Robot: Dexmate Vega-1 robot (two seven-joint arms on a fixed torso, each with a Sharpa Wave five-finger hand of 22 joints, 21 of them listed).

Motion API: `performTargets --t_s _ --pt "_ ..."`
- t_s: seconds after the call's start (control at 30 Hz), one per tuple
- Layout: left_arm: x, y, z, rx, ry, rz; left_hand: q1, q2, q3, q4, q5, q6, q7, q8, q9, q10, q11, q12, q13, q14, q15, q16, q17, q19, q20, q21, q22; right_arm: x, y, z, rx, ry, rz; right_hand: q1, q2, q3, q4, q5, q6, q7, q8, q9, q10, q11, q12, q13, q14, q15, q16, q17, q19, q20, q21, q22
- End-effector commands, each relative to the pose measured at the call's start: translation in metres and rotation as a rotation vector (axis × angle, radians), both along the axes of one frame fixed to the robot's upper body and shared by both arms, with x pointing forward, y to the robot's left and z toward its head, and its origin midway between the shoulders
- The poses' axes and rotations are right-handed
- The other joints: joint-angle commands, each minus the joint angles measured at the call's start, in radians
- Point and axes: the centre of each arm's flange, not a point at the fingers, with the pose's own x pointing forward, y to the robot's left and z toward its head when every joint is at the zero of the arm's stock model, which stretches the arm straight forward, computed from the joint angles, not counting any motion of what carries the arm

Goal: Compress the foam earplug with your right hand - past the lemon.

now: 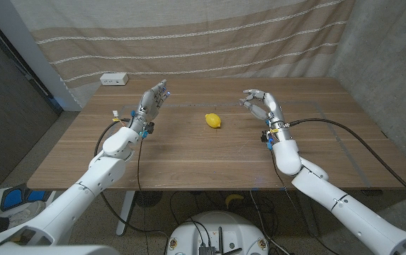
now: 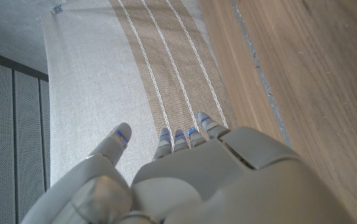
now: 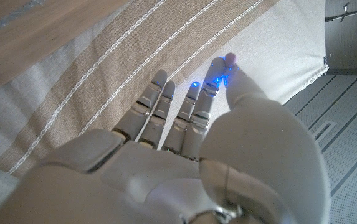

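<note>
— Where is the foam earplug (image 3: 231,58)?

— Between the thumb and a fingertip of my right hand (image 1: 258,103), as far as I can tell. In the right wrist view a small pinkish nub sticks out where they meet; the rest of it is covered. From the head view it is too small to make out.

— And that hand?

— Raised above the desk (image 1: 188,159), near the lemon (image 1: 214,121), on its right and a little farther back. My other fingers (image 3: 159,99) on that hand reach out toward the striped curtain (image 3: 103,56).

— Your left hand (image 1: 153,98)?

— Also lifted off the desk, left of the lemon, fingers straight and apart, holding nothing. In the left wrist view its palm side faces the camera.

— The lemon itself?

— Lying alone on the wood, between my two hands, touching neither.
</note>
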Motion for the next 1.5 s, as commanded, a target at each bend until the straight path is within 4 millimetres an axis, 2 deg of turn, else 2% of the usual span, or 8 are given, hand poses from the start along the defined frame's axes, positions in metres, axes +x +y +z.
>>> performTargets --t_s 0.03,0.63,1.5 --pt "0.0 0.0 0.0 0.0 -0.002 -0.001 -0.012 0.052 0.005 -0.006 0.005 0.002 0.0 0.002 0.003 -0.002 -0.003 0.0 0.005 -0.005 -0.011 -0.001 0.001 0.002 0.002 -0.003 0.005 0.003 -0.015 0.005 0.093 0.083 0.105 -0.012 0.003 0.008 0.001 0.012 -0.001 0.005 0.01 0.007 0.006 0.0 -0.004 0.005 0.01 -0.156 -0.007 0.001 0.002 0.01 0.003 0.004" --pt "-0.003 -0.002 0.0 0.001 -0.005 -0.002 -0.013 0.051 0.004 -0.01 0.005 0.001 0.0 0.001 0.003 -0.003 0.0 0.0 0.005 -0.006 -0.011 -0.001 0.0 0.005 0.001 -0.009 0.005 0.01 -0.035 0.006 0.222 0.201 0.286 -0.036 -0.001 0.019 0.005 0.031 -0.005 0.017 0.021 0.026 0.014 0.014 -0.008 0.008 0.011 -0.148 -0.019 -0.004 -0.001 0.02 0.002 0.004" --pt "-0.005 -0.002 0.002 0.007 -0.011 0.002 -0.01 0.046 -0.001 -0.025 0.003 -0.004 -0.004 0.0 0.003 -0.005 -0.001 -0.001 0.005 -0.008 -0.012 -0.003 -0.002 0.007 0.001 -0.018 0.005 0.024 -0.053 0.004 0.351 0.337 0.521 -0.053 0.003 0.011 0.005 0.049 -0.005 0.024 0.028 0.035 0.029 0.017 -0.008 0.015 0.002 -0.142 -0.011 0.013 -0.006 0.028 0.001 0.005"
